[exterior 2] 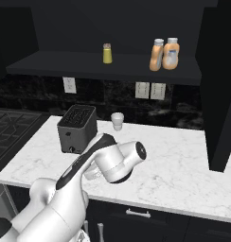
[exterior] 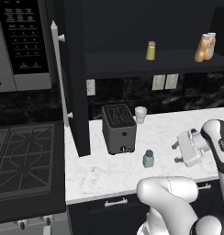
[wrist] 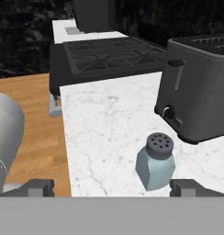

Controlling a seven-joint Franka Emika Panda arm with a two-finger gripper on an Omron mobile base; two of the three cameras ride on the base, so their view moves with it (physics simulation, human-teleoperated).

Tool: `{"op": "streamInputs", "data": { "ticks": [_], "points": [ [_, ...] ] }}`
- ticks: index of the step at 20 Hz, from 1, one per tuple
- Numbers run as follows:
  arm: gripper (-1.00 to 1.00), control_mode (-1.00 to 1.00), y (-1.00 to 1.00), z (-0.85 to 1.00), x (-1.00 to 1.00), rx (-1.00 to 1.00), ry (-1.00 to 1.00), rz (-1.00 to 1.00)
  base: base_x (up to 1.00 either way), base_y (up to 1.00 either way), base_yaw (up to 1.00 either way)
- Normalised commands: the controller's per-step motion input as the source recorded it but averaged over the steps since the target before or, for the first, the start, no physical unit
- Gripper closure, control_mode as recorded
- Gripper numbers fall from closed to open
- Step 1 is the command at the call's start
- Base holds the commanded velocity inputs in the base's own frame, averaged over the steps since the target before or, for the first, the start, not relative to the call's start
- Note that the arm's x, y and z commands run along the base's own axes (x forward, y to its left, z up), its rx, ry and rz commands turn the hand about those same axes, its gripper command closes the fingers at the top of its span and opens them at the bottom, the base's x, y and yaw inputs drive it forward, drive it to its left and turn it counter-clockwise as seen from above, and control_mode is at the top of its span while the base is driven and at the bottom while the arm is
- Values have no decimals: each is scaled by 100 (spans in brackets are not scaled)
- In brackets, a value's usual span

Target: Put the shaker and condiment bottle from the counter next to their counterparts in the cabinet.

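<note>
While the stove (exterior: 24, 158) fills the left end of the left base view, with a microwave (exterior: 22, 41) above it, the cabinet (exterior: 77, 69) door stands swung out beside it, its long pale bar handle (exterior: 58, 73) facing the stove. Right of the door, on the white marble bench (exterior: 109, 170), sits a dark toaster (exterior: 118, 128) with a small white cup (exterior: 140, 114) just behind its right corner. The shaker (exterior: 148, 159), pale blue-teal with a dark cap, stands upright on the bench in front of the toaster and slightly to its right, apart from it. Above, on the dark cabinet shelf (exterior: 132, 59), a yellow shaker (exterior: 151, 50) stands near the middle, and two orange bottles (exterior: 204, 47) stand close together further right; which of them is the condiment bottle I cannot tell. At the right, the gripper (exterior: 180, 153) is low over the bench, pointing toward the shaker from its right, near it but not touching. From the hand view the fingertips (wrist: 40, 187) sit wide apart, with the shaker close ahead, nearer one tip.
</note>
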Motion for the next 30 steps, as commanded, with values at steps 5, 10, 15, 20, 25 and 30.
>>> {"op": "streamInputs", "data": {
  "ticks": [5, 10, 15, 20, 25, 30],
  "points": [
    [-100, -100, 14, -7, 13, 0, 0, 0, 0, 0, 0],
    [-100, -100, 18, -3, 19, 0, 2, 0, 0, 0, 0],
    [-100, -100, 14, -11, 18, 0, 5, 0, 0, 0, 0],
    [-100, -100, 9, -24, 19, 0, 4, 0, 0, 0, 0],
    [-100, -100, 4, -15, 15, 0, 2, 0, 0, 0, 0],
    [-100, -100, 0, -12, 9, 0, 1, 0, 0, 0, 0]
  ]
}}
